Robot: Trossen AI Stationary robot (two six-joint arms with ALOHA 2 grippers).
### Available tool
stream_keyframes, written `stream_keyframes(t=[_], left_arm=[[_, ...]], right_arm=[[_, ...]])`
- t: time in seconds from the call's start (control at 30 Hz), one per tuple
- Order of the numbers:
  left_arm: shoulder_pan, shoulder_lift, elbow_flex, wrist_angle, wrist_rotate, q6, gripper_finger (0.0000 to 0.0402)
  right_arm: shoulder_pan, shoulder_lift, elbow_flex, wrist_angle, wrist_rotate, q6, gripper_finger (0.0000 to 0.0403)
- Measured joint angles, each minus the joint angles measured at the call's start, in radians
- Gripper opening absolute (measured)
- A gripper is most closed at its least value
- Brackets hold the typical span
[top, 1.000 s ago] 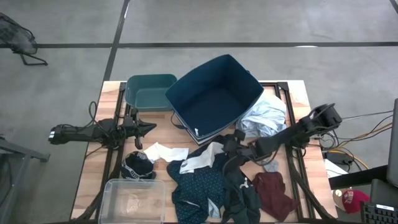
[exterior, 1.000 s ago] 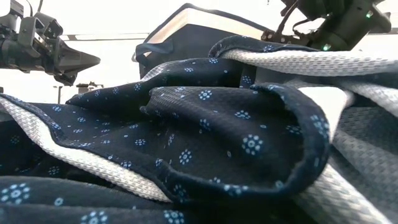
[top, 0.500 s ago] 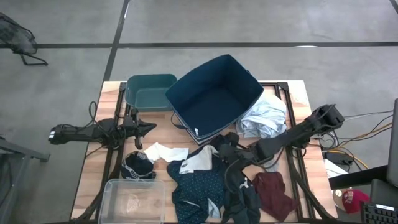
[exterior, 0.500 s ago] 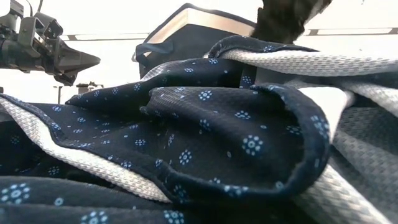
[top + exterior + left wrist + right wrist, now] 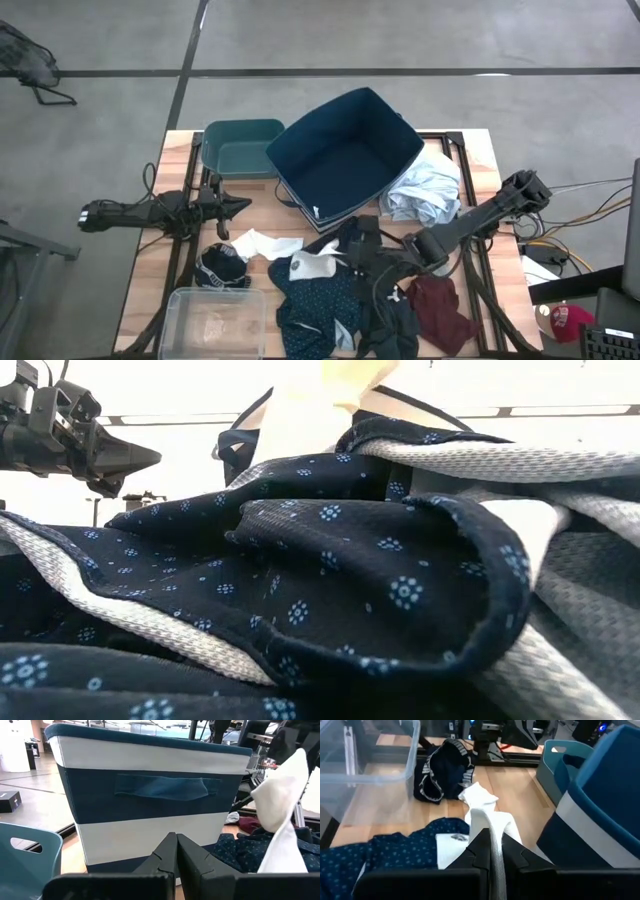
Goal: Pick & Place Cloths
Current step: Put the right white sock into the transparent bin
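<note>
A white sock [image 5: 492,832] is pinched between the closed fingers of the right gripper [image 5: 491,851] and is held above the dotted navy shirt [image 5: 318,300], just in front of the big navy box [image 5: 345,155]. The left gripper [image 5: 176,851] is kept clenched on nothing at the left side of the table [image 5: 175,150], near the teal bin [image 5: 240,148]. The pale blue shirt [image 5: 425,190], the maroon piece [image 5: 440,310] and a black bundle [image 5: 222,268] are seen lying on the table around the box.

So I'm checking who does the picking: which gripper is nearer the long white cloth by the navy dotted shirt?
Right. The right gripper is shut on the long white cloth, lifting one end; the left gripper waits shut, apart, over the table's left side.
</note>
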Motion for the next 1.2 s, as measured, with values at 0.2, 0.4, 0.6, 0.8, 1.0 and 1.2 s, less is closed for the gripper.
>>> stream_keyframes(t=[0.2, 0.4, 0.6, 0.8, 1.0, 1.2], left_arm=[[0.000, 0.000, -0.007, 0.059, -0.005, -0.010, 0.0012], [0.000, 0.001, -0.005, 0.242, 0.001, -0.201, 0.0012], [0.000, 0.002, -0.003, 0.399, 0.004, -0.306, 0.0012], [0.000, 0.027, -0.002, 0.518, 0.259, -0.259, 0.0012], [0.000, 0.093, -0.001, 0.609, 0.353, -0.247, 0.0019], [-0.001, 0.198, -0.001, 0.671, 0.403, -0.238, 0.0076]], right_arm=[[0.000, 0.013, 0.045, -0.022, 0.026, 0.005, 0.0008], [-0.001, 0.003, 0.086, -0.023, 0.026, -0.009, 0.0008], [-0.004, 0.002, 0.119, -0.022, 0.026, -0.022, 0.0008], [-0.009, 0.009, 0.148, -0.013, 0.025, -0.061, 0.0008], [-0.014, 0.011, 0.167, 0.005, 0.022, -0.077, 0.0008], [-0.031, 0.011, 0.176, 0.049, 0.021, -0.099, 0.0008]])
